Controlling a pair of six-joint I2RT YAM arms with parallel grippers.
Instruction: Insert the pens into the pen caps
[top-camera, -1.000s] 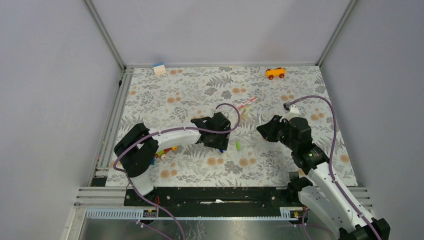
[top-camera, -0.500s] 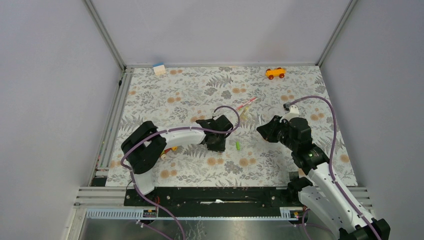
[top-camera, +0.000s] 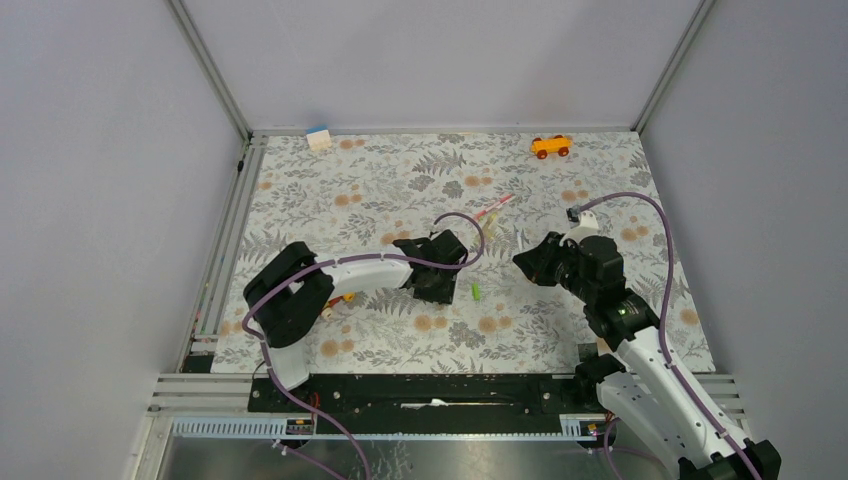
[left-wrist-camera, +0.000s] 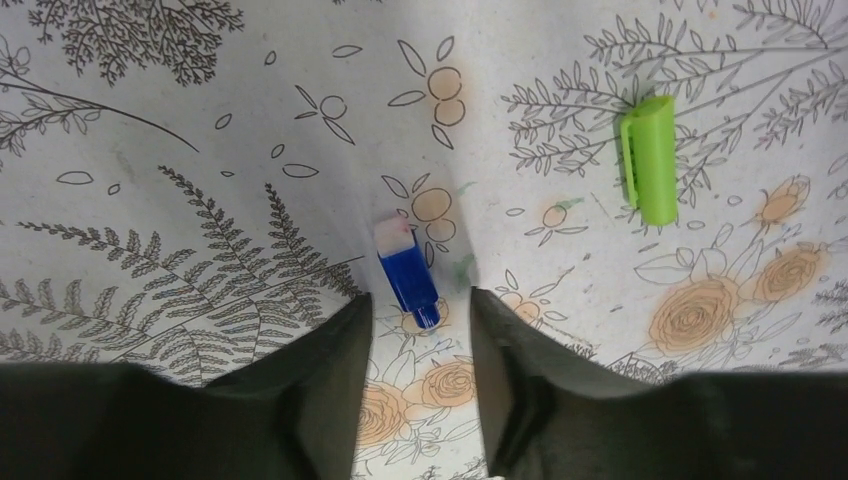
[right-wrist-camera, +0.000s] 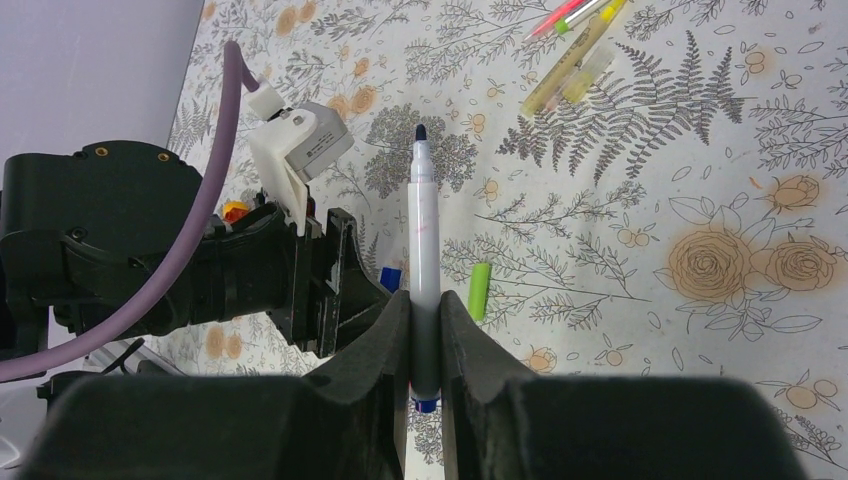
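Floral mat (left-wrist-camera: 150, 120) bears 2 caps (1 blue cap (left-wrist-camera: 407, 280), 1 green cap (left-wrist-camera: 648, 160)).

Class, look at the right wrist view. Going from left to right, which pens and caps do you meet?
dark blue cap → white pen gripped in the right tool → lime green cap → loose pens lying together
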